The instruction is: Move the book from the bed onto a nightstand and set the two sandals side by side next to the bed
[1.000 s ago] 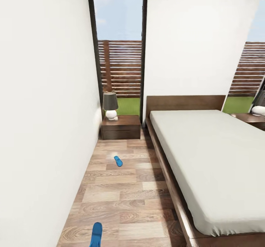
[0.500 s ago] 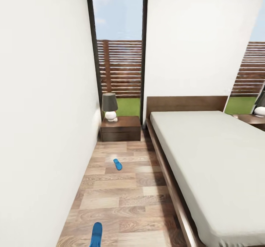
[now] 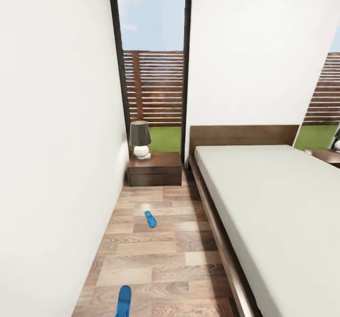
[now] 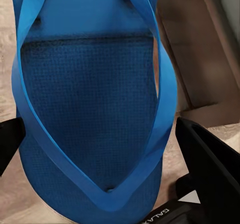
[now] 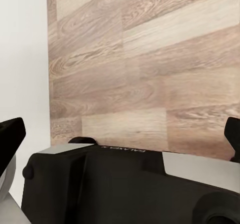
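Left gripper (image 4: 95,134): clamped on a blue sandal (image 4: 95,99), black fingertips (image 4: 210,159) at either edge of the sole, straps and textured footbed facing the wrist camera.
Right gripper (image 5: 120,134): fingertips (image 5: 11,134) wide apart, nothing between them, plank floor beyond.
Held sandal in head view (image 3: 123,300): at 6 o'clock, low in the aisle.
Second sandal (image 3: 150,219): flat on the floor (image 3: 156,255), mid-aisle toward 12 o'clock, well apart from the first.
Floor: brown wood planks, narrow strip between white wall (image 3: 52,142) and bed (image 3: 274,204).
Bed: at 3 o'clock, dark frame, pale mattress.
Nightstand (image 3: 155,168): far end at 12 o'clock, beside the headboard, lamp (image 3: 140,139) on top.
Window (image 3: 153,67): behind it, tall, dark-framed, slatted fence and grass outside.
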Controlling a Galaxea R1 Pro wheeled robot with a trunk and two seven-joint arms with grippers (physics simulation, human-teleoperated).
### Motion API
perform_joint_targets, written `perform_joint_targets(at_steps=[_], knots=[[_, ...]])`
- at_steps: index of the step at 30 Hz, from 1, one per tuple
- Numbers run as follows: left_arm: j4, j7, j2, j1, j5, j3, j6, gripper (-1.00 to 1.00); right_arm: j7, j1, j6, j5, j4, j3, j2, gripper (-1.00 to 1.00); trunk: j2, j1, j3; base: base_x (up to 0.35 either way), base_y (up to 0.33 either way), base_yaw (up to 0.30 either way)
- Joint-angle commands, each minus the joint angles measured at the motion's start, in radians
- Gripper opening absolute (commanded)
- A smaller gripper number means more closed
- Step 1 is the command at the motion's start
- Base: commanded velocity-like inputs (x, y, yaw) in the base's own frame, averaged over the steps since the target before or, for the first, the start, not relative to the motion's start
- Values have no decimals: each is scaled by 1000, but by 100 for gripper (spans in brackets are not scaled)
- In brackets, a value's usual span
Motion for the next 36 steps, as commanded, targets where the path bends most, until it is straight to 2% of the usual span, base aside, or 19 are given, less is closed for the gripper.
perform_joint_targets(at_steps=[1,6,20,36], knots=[[1,-1,0,-1,-10,9,-6,-100,3,0,-2,-3,0,-1,0,100,0,1,-1,300,0,93],[1,-1,0,-1,-10,9,-6,-100,3,0,-2,-3,1,-1,0,100,0,1,-1,205,0,80],[1,-1,0,-1,-10,9,-6,-100,3,0,-2,-3,1,-1,0,100,0,1,-1,19,0,4],[1,-1,0,-1,-10,9,-6,-100,5,0,-1,-3,1,-1,0,100,0,1,-1,283,0,25]])
